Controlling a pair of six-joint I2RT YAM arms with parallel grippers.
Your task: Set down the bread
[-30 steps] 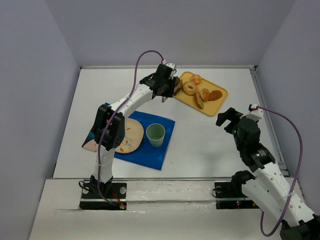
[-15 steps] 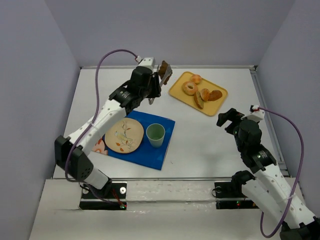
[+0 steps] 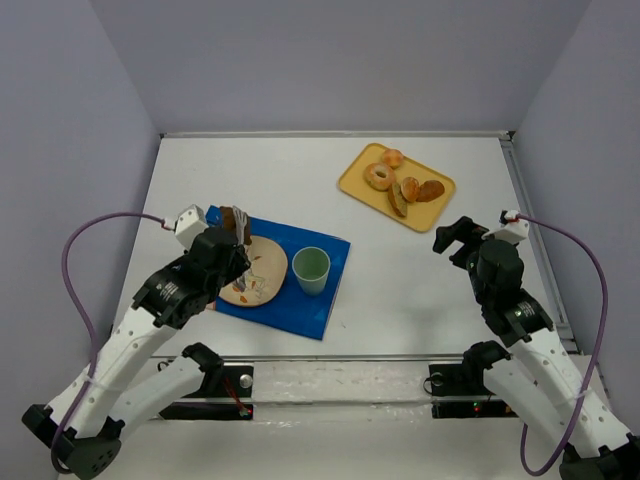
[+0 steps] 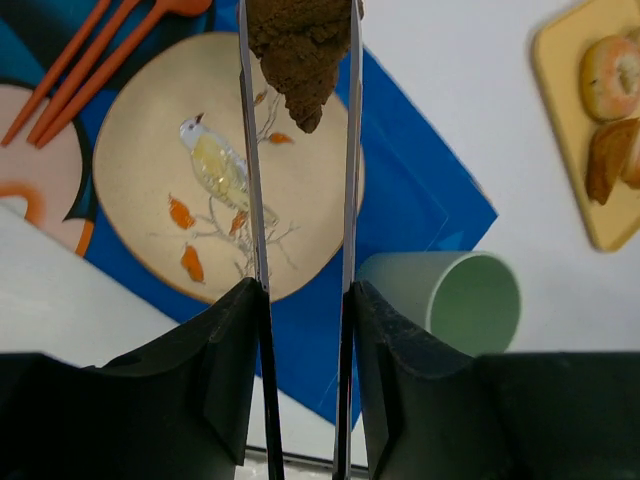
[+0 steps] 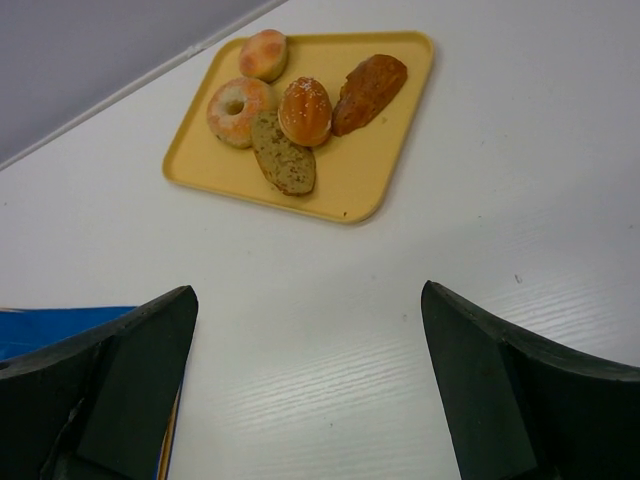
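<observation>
My left gripper [image 3: 238, 226] is shut on a dark brown piece of bread [image 4: 300, 55] and holds it above the far edge of the round bird-pattern plate [image 4: 170, 200]. The plate [image 3: 262, 282] lies on the blue placemat [image 3: 310, 305]. In the top view the bread [image 3: 233, 220] shows between the fingers [image 4: 246, 150]. My right gripper [image 3: 456, 238] is open and empty above bare table, well right of the mat. It also shows in the right wrist view [image 5: 310, 380].
A yellow tray [image 3: 440, 205] at the back right holds several breads and a doughnut [image 3: 379, 177]; it also shows in the right wrist view [image 5: 370, 180]. A green cup [image 3: 311, 269] stands on the mat right of the plate. Orange utensils [image 4: 95, 30] lie left of the plate.
My left arm has swung from beside the yellow tray to the front and left, carrying the bread to above the plate. The right arm has not moved.
</observation>
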